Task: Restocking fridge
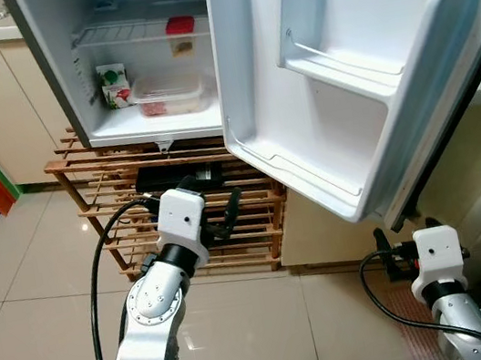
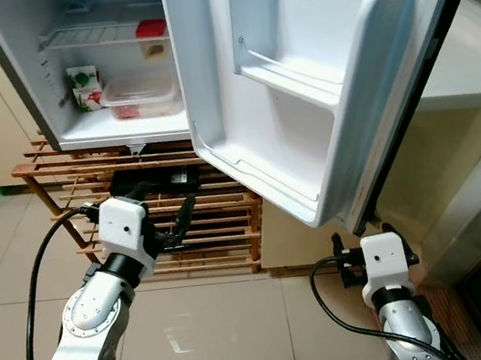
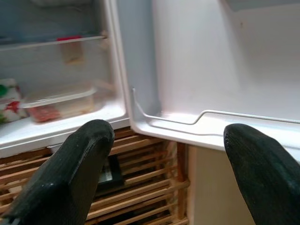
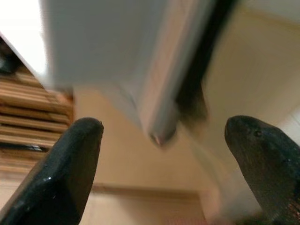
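Both jaws empty; fridge holds a plastic box, carton.

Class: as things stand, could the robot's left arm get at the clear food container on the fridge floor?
Probably yes. The fridge door stands wide open, the left gripper is open and empty just below, and nothing stands before the clear container.

The fridge loses its top to the frame's upper edge. The right wrist view is blurred. The carton's label at upper left is too small to read.
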Controlling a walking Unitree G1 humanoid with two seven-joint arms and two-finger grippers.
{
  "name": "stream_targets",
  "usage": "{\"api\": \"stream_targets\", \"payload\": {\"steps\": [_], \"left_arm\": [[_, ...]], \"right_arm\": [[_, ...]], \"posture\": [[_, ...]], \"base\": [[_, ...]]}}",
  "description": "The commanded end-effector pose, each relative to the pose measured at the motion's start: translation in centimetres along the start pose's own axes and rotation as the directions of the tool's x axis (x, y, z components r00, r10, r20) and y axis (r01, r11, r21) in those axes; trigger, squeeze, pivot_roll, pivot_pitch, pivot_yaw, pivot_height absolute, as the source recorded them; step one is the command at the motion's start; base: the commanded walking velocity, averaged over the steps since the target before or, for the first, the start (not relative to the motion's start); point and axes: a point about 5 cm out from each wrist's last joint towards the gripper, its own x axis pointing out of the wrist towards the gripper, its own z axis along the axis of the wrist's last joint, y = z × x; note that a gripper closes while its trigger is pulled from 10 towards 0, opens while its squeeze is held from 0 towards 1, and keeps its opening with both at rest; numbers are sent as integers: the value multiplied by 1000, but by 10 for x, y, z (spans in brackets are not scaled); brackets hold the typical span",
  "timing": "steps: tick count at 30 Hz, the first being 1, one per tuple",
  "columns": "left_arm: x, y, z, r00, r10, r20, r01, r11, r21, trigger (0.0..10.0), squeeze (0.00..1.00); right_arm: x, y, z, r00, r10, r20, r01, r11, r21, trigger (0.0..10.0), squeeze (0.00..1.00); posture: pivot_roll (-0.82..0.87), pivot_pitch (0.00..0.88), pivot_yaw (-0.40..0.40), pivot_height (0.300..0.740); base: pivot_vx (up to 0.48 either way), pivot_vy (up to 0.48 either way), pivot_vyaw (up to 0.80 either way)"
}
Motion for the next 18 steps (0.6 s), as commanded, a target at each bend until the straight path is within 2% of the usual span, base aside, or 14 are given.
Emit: {"api": "stream_targets", "payload": {"steps": [1,2,3,5,7,8,10,13,15,16,18], "left_arm": [[0,1,-1,1000,-2,-8,2,1000,-2,10000,0],[1,1,-1,1000,-2,-9,2,1000,-3,10000,0],[-1,1,-3,1000,-18,-22,18,1000,-6,10000,0],[-2,2,-8,998,-35,-46,35,999,8,10000,0],[-8,11,-28,992,-19,-128,25,999,46,10000,0],[-17,24,-53,975,14,-224,-1,998,62,10000,0],[-20,27,-59,968,21,-248,-4,998,67,10000,0],[-33,39,-91,927,58,-370,-32,996,78,10000,0],[-37,39,-106,902,45,-429,-14,997,74,10000,0],[-37,39,-106,902,45,-429,-14,997,74,10000,0],[-40,39,-116,879,50,-473,-24,998,61,10000,0]], "right_arm": [[2,-6,-4,998,-54,-22,54,999,-11,10000,0],[5,-9,-5,996,-77,-35,77,997,-16,10000,0],[9,-20,-5,993,-114,-43,113,993,-27,10000,0],[11,-26,-3,991,-130,-36,128,991,-33,10000,0],[18,-36,3,988,-157,-16,156,987,-38,10000,0],[25,-45,10,983,-184,5,184,982,-42,10000,0],[26,-47,12,982,-191,10,191,981,-43,10000,0],[39,-66,21,971,-237,34,239,968,-71,10000,0],[43,-80,21,962,-272,25,273,956,-103,10000,0],[43,-80,21,962,-272,25,273,956,-103,10000,0],[45,-92,19,950,-313,-3,311,943,-116,10000,0]], "posture": [[-43,0,-40,740],[-43,0,-40,740],[-43,0,-38,740],[-39,0,-40,740],[-35,0,-43,740],[-35,0,-50,740],[-37,0,-52,740],[-45,0,-60,740],[-49,0,-61,740],[-49,0,-61,740],[-56,0,-58,740]], "base": [[0,0,0],[0,0,0],[0,0,0],[0,0,0],[0,0,0],[0,0,0],[0,0,0],[0,0,0],[0,0,0],[0,0,0],[0,0,0]]}}
